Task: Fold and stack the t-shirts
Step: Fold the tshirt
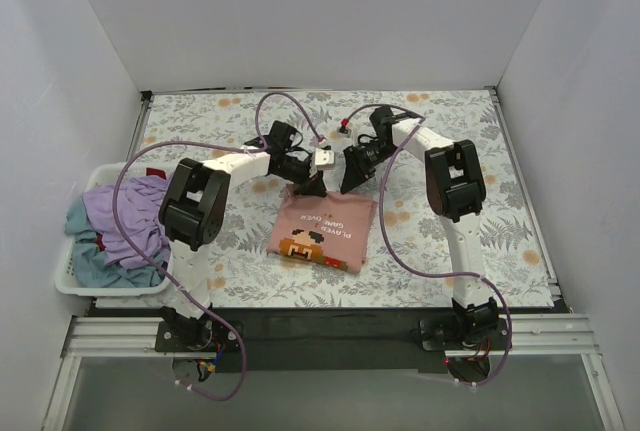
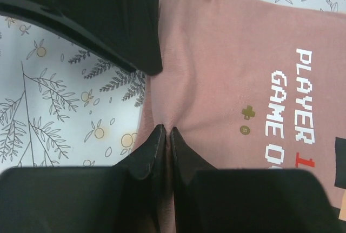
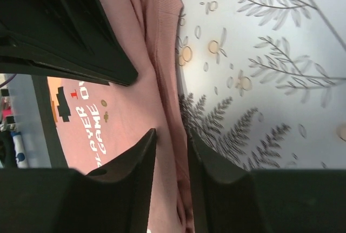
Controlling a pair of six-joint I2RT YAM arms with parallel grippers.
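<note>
A dusty salmon-pink t-shirt (image 1: pixel 325 229) with a "PLAYER GAME" print lies folded into a small rectangle at mid-table. My left gripper (image 1: pixel 305 184) is near the middle of its far edge. In the left wrist view the gripper (image 2: pixel 166 130) is shut on a pinch of the pink cloth (image 2: pixel 227 54), with wrinkles radiating from the tips. My right gripper (image 1: pixel 352 179) is near the middle of the far edge. In the right wrist view the gripper (image 3: pixel 172 132) stands narrowly open astride the shirt's folded edge (image 3: pixel 162 38). A lavender-purple t-shirt (image 1: pixel 135 211) and a teal-blue one (image 1: pixel 95 261) lie crumpled in the basket.
A white plastic basket (image 1: pixel 72 283) sits at the table's left edge. The floral tablecloth (image 1: pixel 450 121) covers the table, and white walls enclose it at the back and both sides. Purple cables loop over both arms.
</note>
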